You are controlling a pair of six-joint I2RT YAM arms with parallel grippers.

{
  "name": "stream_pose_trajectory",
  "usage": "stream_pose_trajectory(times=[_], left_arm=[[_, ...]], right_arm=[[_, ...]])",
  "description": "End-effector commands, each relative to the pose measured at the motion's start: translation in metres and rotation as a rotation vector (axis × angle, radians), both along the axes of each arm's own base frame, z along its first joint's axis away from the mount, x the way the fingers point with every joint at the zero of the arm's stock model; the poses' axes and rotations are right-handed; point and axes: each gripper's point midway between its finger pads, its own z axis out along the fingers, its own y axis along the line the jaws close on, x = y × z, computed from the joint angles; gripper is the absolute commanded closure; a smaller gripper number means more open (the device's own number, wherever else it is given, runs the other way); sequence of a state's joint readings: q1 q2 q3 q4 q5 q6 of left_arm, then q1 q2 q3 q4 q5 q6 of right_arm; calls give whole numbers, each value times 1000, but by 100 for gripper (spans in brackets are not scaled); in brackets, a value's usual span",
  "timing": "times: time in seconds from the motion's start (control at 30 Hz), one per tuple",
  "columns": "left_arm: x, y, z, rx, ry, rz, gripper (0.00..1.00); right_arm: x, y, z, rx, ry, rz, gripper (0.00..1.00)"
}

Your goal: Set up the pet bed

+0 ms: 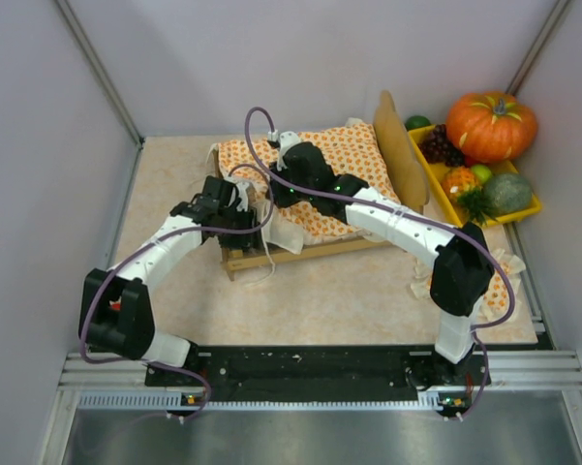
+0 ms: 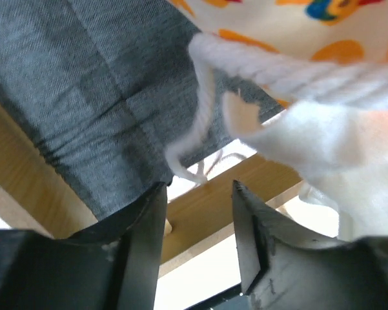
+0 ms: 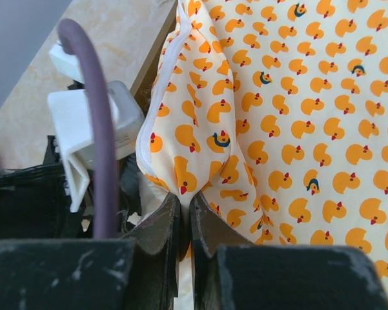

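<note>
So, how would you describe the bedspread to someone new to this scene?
Start at the wooden pet bed in the middle of the table. The bedspread lies over it: pale cloth printed with small orange ducks, unlike the plain grey base beneath.

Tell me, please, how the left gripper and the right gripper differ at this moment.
The left gripper has its jaws apart with nothing between them; the right gripper is shut on a fold of the duck-print bedspread. The left gripper faces the wooden rail and grey base of the pet bed; the right gripper sits at the bedspread's edge. Both are black two-finger grippers working at the bed.
</note>
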State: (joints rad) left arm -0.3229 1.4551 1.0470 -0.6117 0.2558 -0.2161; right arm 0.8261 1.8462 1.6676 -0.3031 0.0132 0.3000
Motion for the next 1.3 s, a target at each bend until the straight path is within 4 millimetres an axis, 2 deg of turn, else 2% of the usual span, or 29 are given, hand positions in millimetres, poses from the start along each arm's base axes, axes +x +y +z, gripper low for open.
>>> stream_pose_trajectory(times=[0.0,0.2,0.27,0.37,0.47,0.5,0.57,0.6,0.63,0.7,0.73,0.77,0.87,0.9,0.93,0.97,1.0,1.03,1.07,1.1,1.13,1.17,1.2,1.23,1.27], left_arm=[[-10,8,27,-10,-68,55,39],[-19,26,74,-20,-197,166,25],[-23,32,81,-21,-219,216,22],[-25,54,90,11,-301,330,16],[-27,71,84,43,-340,421,8],[-30,74,73,56,-328,432,8],[-27,76,63,51,-324,458,8],[-29,77,48,62,-288,466,8],[-25,74,45,43,-286,481,9],[-28,69,28,24,-250,476,12],[-22,65,31,-9,-273,483,13],[-24,64,22,-13,-262,479,13],[-20,63,15,-26,-282,485,19],[-19,61,12,-32,-282,479,25],[-18,61,10,-31,-281,474,28],[-18,60,5,-33,-278,472,31],[-18,60,1,-30,-276,471,39],[-18,60,-2,-30,-276,469,43],[-19,60,-9,-30,-276,468,46],[-19,60,-12,-32,-277,467,51],[-19,60,-15,-29,-278,464,60],[-21,61,-21,-22,-268,457,64],[-18,59,-21,-30,-284,451,66],[-18,58,-23,-29,-281,438,74],[-16,57,-23,-26,-280,433,79]], right_arm=[[-12,3,18,64,-3,37,96],[-41,19,-2,50,45,111,92],[-48,25,-9,40,55,125,92],[-55,32,-15,30,61,127,92],[-61,40,-16,35,68,146,92],[-63,42,-16,37,71,150,90],[-64,42,-19,28,82,152,74],[-62,38,-24,-1,84,138,67],[-62,30,-25,-36,86,122,56],[-58,17,-24,-60,66,85,52],[-63,9,-18,-56,53,87,48],[-66,5,-12,-44,41,92,46],[-83,-8,1,-5,44,103,43],[-96,-14,-17,-25,70,111,44],[-106,-20,-4,15,58,108,47],[-110,-21,-4,39,44,94,47],[-128,-29,-32,11,78,95,48],[-137,-35,-27,54,79,79,55],[-140,-33,-22,109,57,68,58],[-156,-39,-51,84,90,73,61],[-163,-39,-56,119,108,66,66],[-167,-40,-54,152,98,58,67],[-172,-41,-66,171,90,51,68],[-182,-36,-70,191,97,52,70],[-177,-38,-82,180,84,7,70]])
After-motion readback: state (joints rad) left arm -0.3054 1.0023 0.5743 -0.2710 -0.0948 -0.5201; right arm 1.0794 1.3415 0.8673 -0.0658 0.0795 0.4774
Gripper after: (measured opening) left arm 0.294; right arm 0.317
